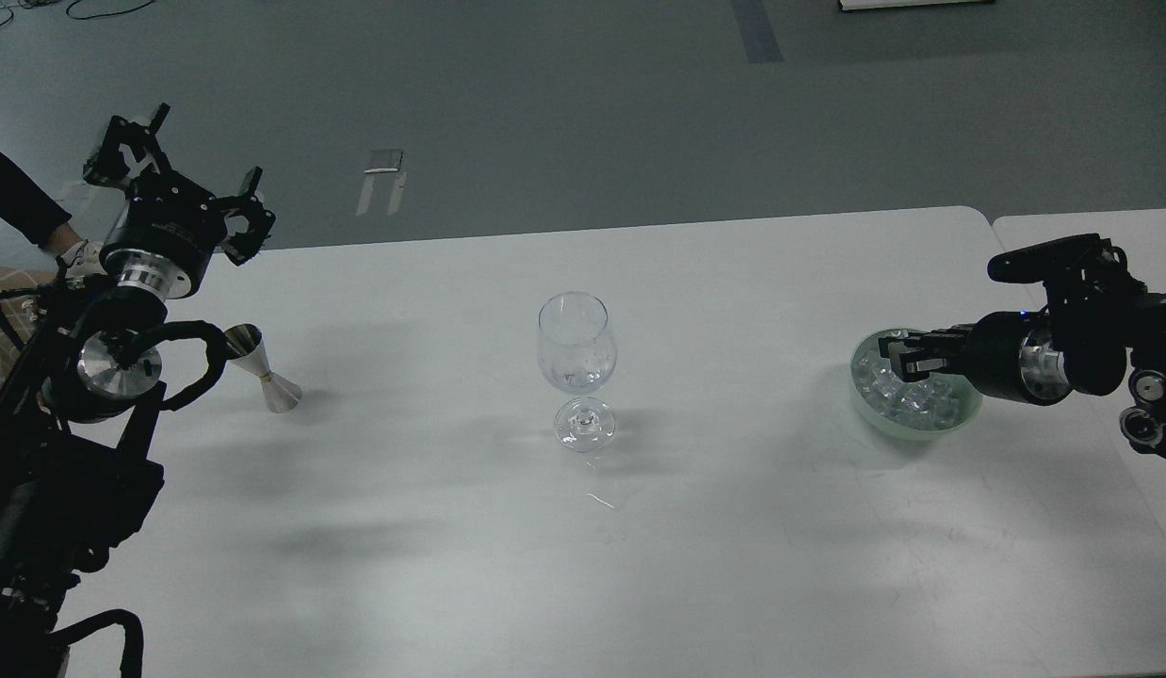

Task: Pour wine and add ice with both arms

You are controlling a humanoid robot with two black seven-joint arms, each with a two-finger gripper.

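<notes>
A clear stemmed wine glass (574, 350) stands upright at the table's middle, with only a trace of clear liquid in it. At the right, a pale green bowl (922, 428) holds several clear cubes of ice (908, 400). My right gripper (898, 360) hovers just over the bowl's left half, pointing left. Its fingers are close together, and I cannot make out whether a cube sits between them. My left gripper (206, 146) is raised at the far left edge with its fingers spread wide and nothing in them. No wine is in view.
A steel jigger (263, 372) stands upright on the table below my left gripper. A small wet streak (607, 499) lies in front of the glass. A person's dark-sleeved arm (13, 202) reaches in at far left. A second table (1092, 235) adjoins on the right.
</notes>
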